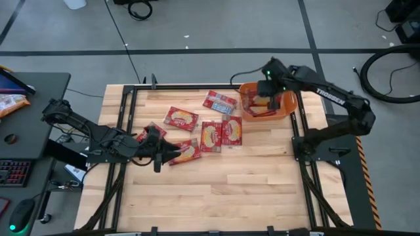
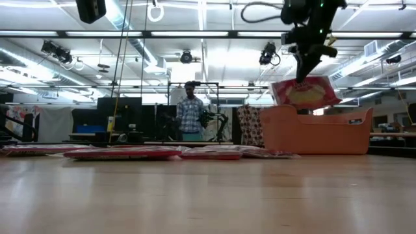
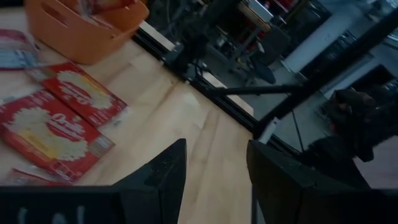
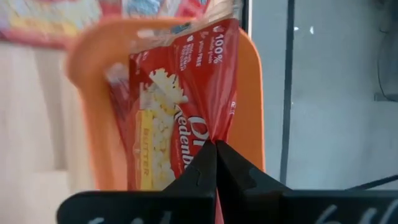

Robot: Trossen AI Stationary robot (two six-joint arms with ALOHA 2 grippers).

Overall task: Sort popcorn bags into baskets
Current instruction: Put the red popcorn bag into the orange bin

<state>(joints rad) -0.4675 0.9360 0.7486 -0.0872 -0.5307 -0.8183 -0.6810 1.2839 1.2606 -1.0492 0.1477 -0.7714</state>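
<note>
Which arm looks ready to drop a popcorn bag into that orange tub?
The right: its end effector holds a popcorn bag above the orange tub. The left end effector is open, far away.

Tub (image 1: pixel 289 107) sits at the table's (image 1: pixel 216 196) far right corner. My right gripper (image 1: pixel 266 92) hangs over the tub, pinching one popcorn bag (image 4: pixel 180 106) above its rim. At least one more bag (image 1: pixel 257 110) seems to lie inside. Loose bags (image 1: pixel 213 134) are spread flat left of the tub, toward table centre. My left gripper (image 1: pixel 172 153) is raised at the left, beside the nearest bag (image 1: pixel 189 151).
</note>
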